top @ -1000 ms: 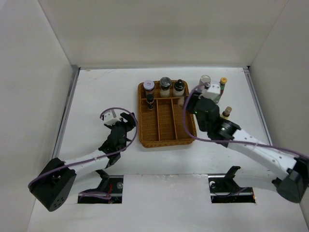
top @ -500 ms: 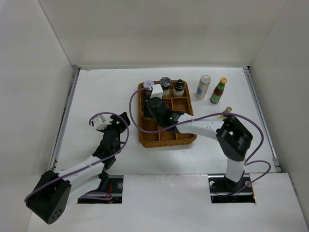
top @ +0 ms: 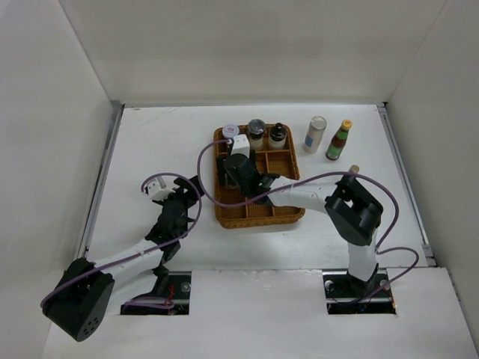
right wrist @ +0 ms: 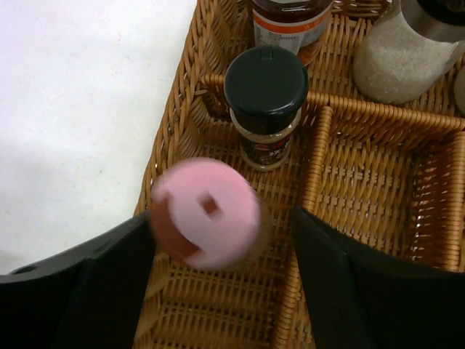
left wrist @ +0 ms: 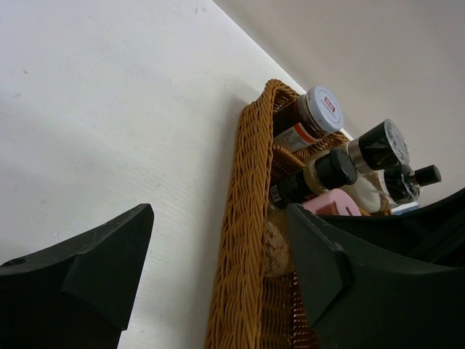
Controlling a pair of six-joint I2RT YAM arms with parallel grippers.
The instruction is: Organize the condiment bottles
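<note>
My right gripper (top: 234, 167) hangs over the left compartment of the brown wicker tray (top: 258, 213). In the right wrist view its jaws stand wide apart (right wrist: 221, 240). A blurred pink-capped bottle (right wrist: 207, 212) is between them, against the left finger with a gap to the right one. A dark-lidded jar (right wrist: 266, 102) stands just beyond it. Three more jars fill the tray's back row (top: 257, 129). The white shaker (top: 316, 134) and yellow-capped sauce bottle (top: 339, 140) stand on the table to the right. My left gripper (top: 187, 194) is open and empty, left of the tray (left wrist: 251, 218).
A small amber bottle (top: 352, 171) peeks out behind the right arm's elbow, right of the tray. The tray's middle and right compartments (right wrist: 363, 189) hold nothing. White walls close in the table on three sides.
My right arm has swung from the tray's right side over to its left compartment with the pink-capped bottle. The left arm has drawn back slightly.
</note>
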